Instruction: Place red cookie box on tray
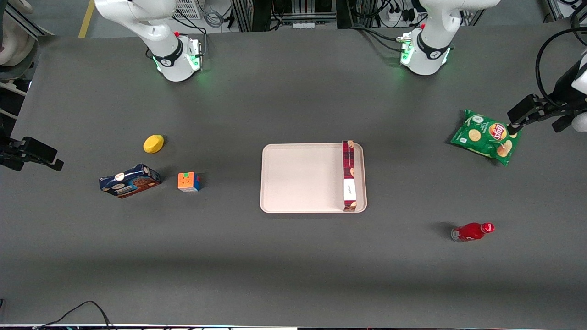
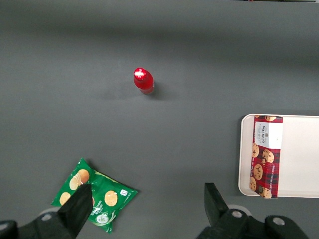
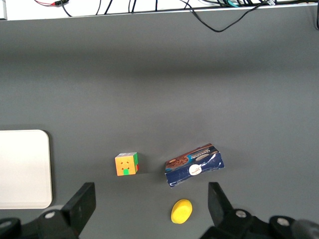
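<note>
- Red cookie box [image 1: 349, 176] lies flat inside the tray [image 1: 302, 178], along the edge nearest the working arm's end of the bench [image 1: 293, 256].
- Tool [image 1: 514, 124] hangs spread wide over the green chip bag [image 1: 487, 136], holding nothing.
- One each: red bottle [image 1: 471, 231], blue cookie box [image 1: 130, 180], puzzle cube [image 1: 188, 182], yellow lump [image 1: 153, 143].

We see a matt dark-grey table top [image 1: 293, 266], smooth and even. On it the pale beige-pink tray [image 1: 302, 178] looks like smooth matt plastic. The long dark-red plaid cookie box [image 1: 349, 176] looks like printed cardboard. The green crisp bag [image 1: 487, 136] is shiny crinkled foil, the red bottle [image 1: 472, 231] glossy. Our left gripper [image 2: 147, 206] above the bag has matt black fingers [image 2: 79, 204], spread wide.
</note>
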`<state>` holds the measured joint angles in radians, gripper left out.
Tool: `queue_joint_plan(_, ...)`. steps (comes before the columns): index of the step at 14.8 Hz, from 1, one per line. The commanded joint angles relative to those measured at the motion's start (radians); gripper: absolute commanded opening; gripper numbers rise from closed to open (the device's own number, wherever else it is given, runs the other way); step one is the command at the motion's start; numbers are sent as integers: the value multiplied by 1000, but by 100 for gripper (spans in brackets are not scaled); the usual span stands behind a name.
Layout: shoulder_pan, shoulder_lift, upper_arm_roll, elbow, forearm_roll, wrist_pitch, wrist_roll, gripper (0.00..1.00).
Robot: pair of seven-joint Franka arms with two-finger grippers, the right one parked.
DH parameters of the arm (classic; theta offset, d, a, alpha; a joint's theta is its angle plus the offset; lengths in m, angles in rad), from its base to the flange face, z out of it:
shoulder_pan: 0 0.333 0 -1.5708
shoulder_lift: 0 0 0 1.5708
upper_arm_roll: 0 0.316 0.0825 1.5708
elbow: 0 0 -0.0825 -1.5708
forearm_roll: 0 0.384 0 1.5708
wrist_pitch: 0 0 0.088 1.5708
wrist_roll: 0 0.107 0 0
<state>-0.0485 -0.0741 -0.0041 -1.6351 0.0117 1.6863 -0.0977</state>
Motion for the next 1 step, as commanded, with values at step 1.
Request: queue_joint_plan(1,4,-9,6,-31,16,35,29,100)
